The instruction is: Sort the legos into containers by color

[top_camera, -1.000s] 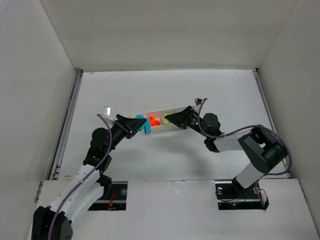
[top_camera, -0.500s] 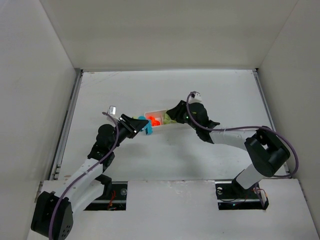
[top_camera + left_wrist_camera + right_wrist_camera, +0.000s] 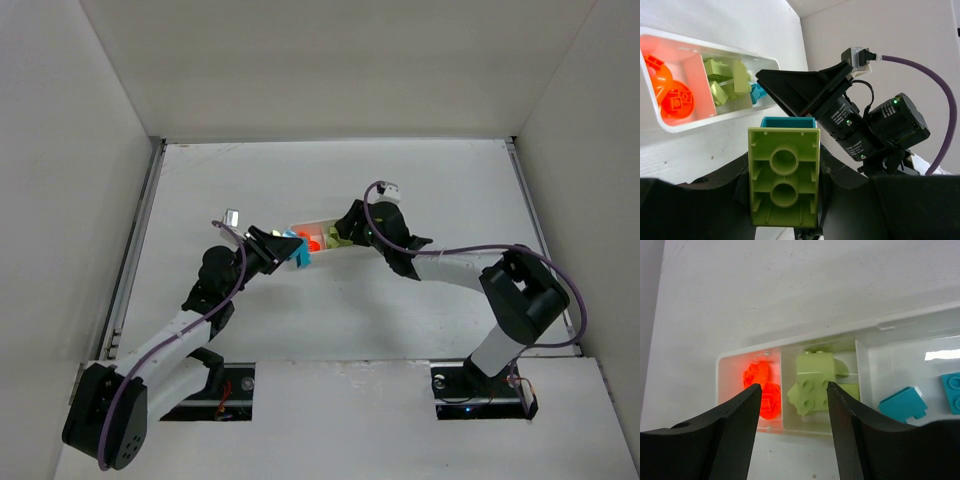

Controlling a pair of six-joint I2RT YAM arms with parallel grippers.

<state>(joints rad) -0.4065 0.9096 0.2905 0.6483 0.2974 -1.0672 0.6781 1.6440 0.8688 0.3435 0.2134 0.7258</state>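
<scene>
the left gripper (image 3: 784,192) is closed on a yellow-green brick (image 3: 784,170), its fingers pinching the brick's sides, and a cyan brick (image 3: 787,121) sits right behind the green one, apparently stuck to it. the pair is held in the air just beside the near long wall of the tray (image 3: 900,316), not over any compartment. the right gripper (image 3: 794,386) hangs above the tray with its jaws standing moderately apart and nothing between them. through the gap its wrist camera looks at a slant on the middle compartment. in that view the left compartment holds the orange-red bricks (image 3: 760,376), the middle one holds the yellow-green bricks (image 3: 812,377), and the right one holds the cyan bricks (image 3: 902,402), with no colour mixed in where it does not belong, as far as i can see. the tray lies on the white table (image 3: 450,180), between the two arms. the only legos i can see outside the tray are the two in the left gripper, so the sorting looks nearly finished. what seems left is to pull that pair apart, probably with the open right gripper taking one half, and to drop the green into the middle compartment and the cyan into the right one.
</scene>
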